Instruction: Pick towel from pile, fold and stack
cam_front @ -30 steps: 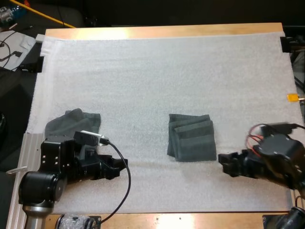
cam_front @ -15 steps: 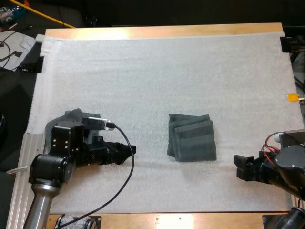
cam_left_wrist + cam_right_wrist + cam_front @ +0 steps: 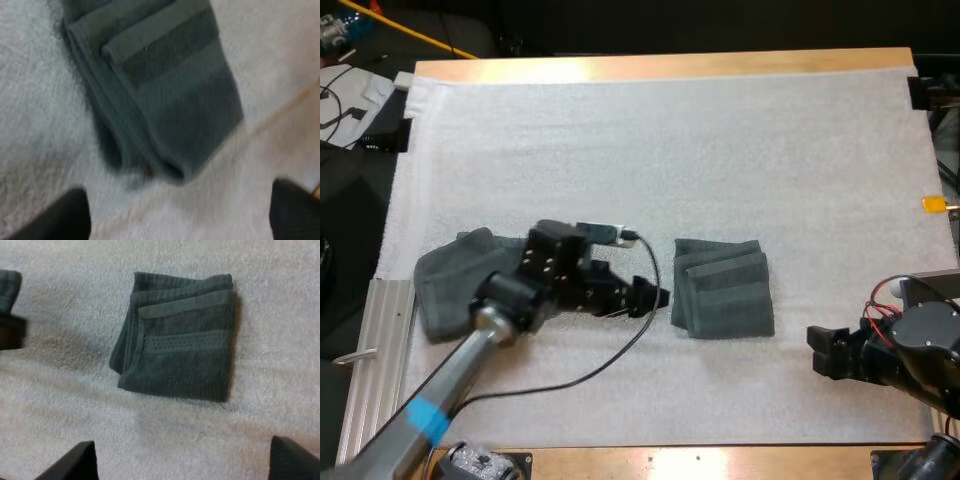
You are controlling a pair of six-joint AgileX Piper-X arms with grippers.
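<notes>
A folded stack of dark grey-green towels (image 3: 722, 288) lies on the white mat (image 3: 650, 150), right of its middle. A crumpled towel (image 3: 448, 285) of the same colour sits at the mat's left edge. My left gripper (image 3: 658, 297) reaches across to just short of the stack's left edge. In the left wrist view its fingers (image 3: 65, 217) stand wide apart, clear of the folded stack (image 3: 165, 90) ahead. My right gripper (image 3: 817, 350) rests low at the front right, apart from the stack. It is open too, its fingers (image 3: 295, 460) spread before the folded stack (image 3: 180, 350).
My left arm's long link (image 3: 450, 365) crosses the mat's front left, partly over the crumpled towel. The wooden table edge (image 3: 660, 65) runs along the far side. The far half of the mat is bare.
My left arm has swung right from beside the crumpled towel to the folded stack's left edge. The right gripper first drew back to the right, then stayed put.
</notes>
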